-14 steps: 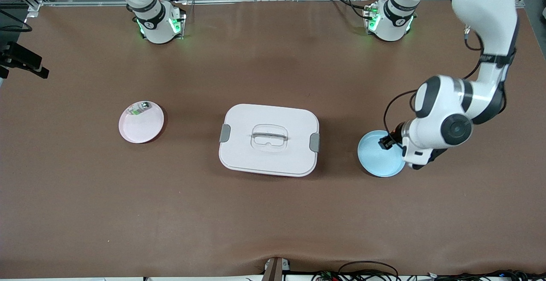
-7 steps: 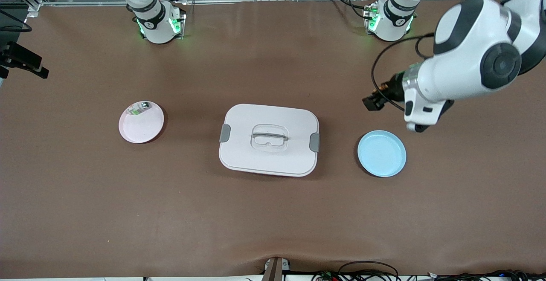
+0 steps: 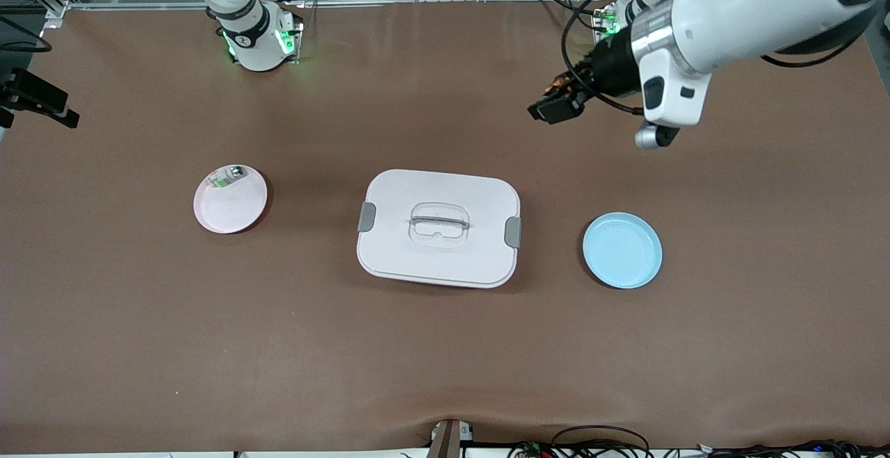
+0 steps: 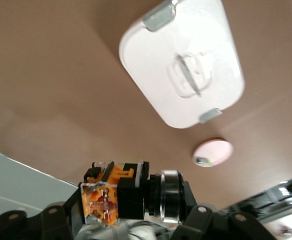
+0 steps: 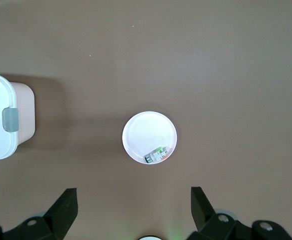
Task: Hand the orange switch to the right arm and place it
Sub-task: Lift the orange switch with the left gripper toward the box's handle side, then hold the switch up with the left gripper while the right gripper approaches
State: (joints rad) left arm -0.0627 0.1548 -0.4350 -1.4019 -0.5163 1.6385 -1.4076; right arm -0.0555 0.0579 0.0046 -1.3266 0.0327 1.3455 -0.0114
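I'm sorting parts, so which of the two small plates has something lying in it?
The pink plate, toward the right arm's end of the table, holds a small white-and-green part; the blue plate holds nothing.

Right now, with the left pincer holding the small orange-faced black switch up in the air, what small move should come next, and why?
Probably bring the right pincer, open above the pink round plate, toward the left pincer. That one is shut on the small orange-faced black switch, over bare table near the white lidded box; the handover is not yet done.
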